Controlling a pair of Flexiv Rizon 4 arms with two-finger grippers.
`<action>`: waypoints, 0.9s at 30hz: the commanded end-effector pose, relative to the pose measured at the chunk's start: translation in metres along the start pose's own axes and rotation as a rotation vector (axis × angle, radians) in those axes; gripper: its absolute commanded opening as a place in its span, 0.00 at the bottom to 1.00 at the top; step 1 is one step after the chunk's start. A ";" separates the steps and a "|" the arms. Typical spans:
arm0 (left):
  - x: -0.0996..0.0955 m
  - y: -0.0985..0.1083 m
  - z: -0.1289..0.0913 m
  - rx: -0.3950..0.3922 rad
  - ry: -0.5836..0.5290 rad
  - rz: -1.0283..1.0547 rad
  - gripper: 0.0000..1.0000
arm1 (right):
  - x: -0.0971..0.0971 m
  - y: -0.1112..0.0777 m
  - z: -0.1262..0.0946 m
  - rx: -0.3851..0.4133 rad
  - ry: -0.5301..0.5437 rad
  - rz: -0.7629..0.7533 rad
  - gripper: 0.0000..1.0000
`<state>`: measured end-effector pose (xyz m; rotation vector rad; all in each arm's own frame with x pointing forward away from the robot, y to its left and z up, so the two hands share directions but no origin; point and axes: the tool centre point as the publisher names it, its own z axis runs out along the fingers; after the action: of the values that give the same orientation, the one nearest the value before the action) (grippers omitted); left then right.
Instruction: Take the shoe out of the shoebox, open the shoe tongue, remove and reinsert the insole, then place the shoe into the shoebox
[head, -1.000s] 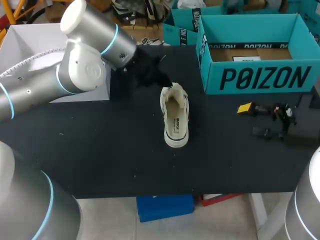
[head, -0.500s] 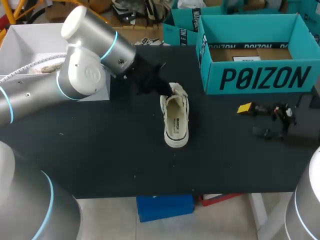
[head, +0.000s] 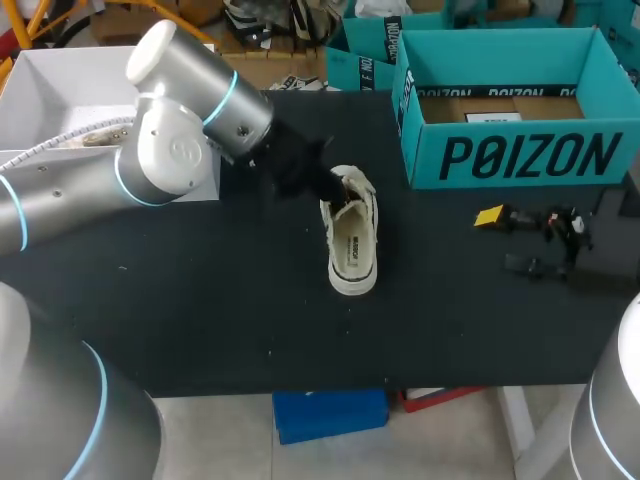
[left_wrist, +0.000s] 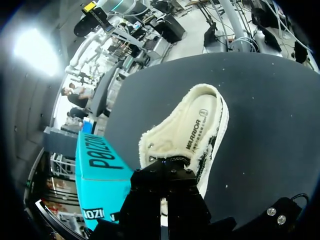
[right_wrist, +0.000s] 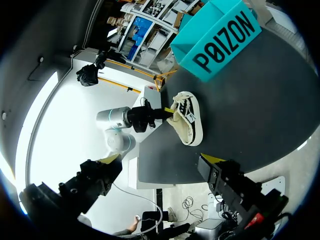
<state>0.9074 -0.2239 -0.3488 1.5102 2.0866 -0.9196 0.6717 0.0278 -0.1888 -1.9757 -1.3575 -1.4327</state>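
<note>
Now closer in, left arm (head: 170, 150) at the shoe's (head: 350, 245) far end (shoe unmoved).

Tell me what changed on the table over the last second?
The left pincer slid further toward the shoe and now reaches its tongue end. The shoe, the shoebox and the right pincer stayed where they were.

The shoe (head: 350, 237) lies on the table (head: 200, 300) near its middle, set lengthwise toward the robot. The shoebox (head: 520, 155) stands behind the shoe and to its right, well apart. The left gripper (head: 333, 187) is at the shoe's far end, coming in from the shoe's left. The right gripper (head: 505, 240) is to the shoe's right, apart from it.
</note>
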 end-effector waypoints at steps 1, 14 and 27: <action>0.005 -0.001 0.006 0.006 0.005 -0.003 0.00 | 0.000 0.000 0.000 0.000 0.000 0.001 1.00; -0.004 -0.001 -0.019 0.007 0.013 0.024 0.00 | 0.000 0.000 0.000 0.000 0.000 0.001 1.00; -0.020 0.007 -0.008 0.036 0.020 0.060 0.00 | 0.000 0.000 0.000 0.000 0.000 0.001 1.00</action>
<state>0.9119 -0.2197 -0.3231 1.5850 2.0389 -0.9230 0.6717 0.0279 -0.1888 -1.9756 -1.3576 -1.4328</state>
